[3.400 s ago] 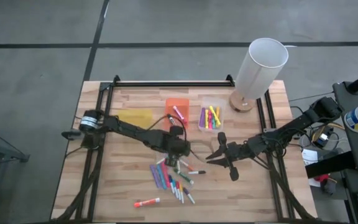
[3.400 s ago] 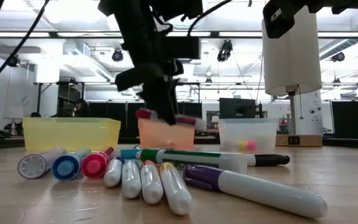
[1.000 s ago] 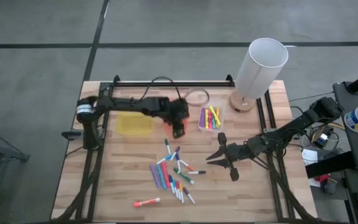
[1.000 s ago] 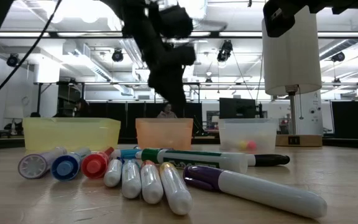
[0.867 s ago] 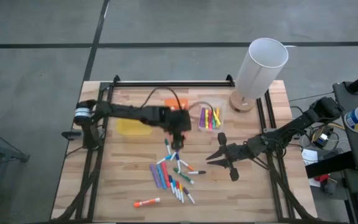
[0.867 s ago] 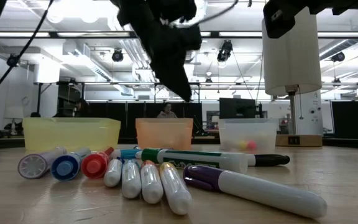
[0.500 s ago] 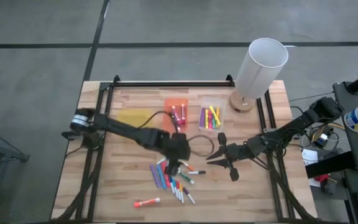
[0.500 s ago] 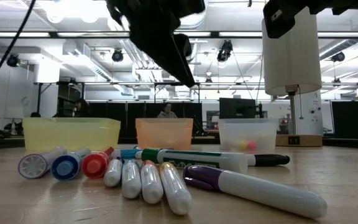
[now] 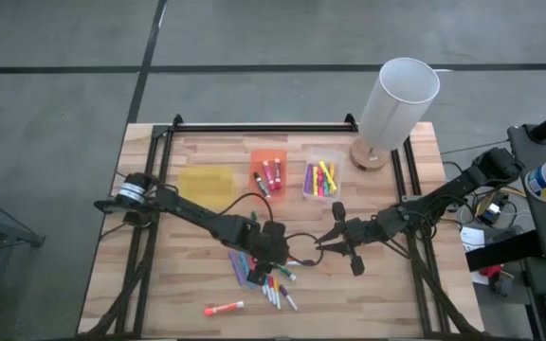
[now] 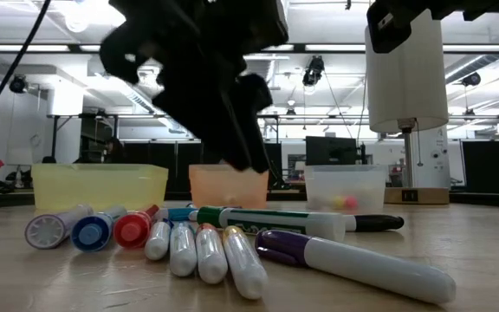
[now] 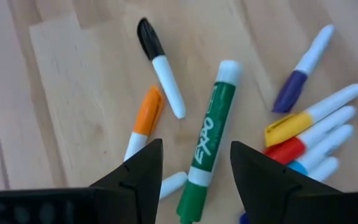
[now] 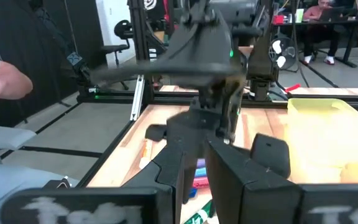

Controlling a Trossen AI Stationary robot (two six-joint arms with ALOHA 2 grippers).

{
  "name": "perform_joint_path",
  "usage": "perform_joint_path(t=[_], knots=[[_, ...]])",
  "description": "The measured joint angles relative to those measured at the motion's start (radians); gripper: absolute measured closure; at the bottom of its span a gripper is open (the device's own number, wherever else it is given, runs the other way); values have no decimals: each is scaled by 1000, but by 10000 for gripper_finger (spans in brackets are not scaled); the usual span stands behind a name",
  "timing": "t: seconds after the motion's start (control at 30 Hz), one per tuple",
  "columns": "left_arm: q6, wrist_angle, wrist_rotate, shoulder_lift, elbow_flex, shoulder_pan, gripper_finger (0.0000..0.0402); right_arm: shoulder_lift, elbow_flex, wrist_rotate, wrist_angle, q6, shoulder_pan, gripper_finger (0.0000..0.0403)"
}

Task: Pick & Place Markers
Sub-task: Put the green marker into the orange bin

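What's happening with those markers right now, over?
Left gripper open, empty, poised over a green marker in the pile. Right gripper nearly shut, empty, waiting beside the pile. Nothing blocking.

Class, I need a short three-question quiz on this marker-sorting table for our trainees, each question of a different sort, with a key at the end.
1. True or false: the left tool is open, with the green marker lying between its fingers in the left wrist view.
2. Which bin holds red markers? A) yellow bin B) orange bin C) clear bin
3. Fill in: the right tool waits over the table, to the ______ of the loose marker pile in the high view.

Key: 1 true. 2 B. 3 right.
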Motion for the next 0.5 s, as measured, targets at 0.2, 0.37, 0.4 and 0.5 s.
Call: perform_joint_path(t=[0.2,0.37,0.4,0.5], knots=[[16,22,0,70,0,-5,218,0,0,0,-2,0,0,344],[14,31,0,97,0,-8,218,0,0,0,-6,0,0,344],[14,33,0,104,0,-8,218,0,0,0,-6,0,0,344],[9,42,1,115,1,-9,221,0,0,0,-5,0,0,344]])
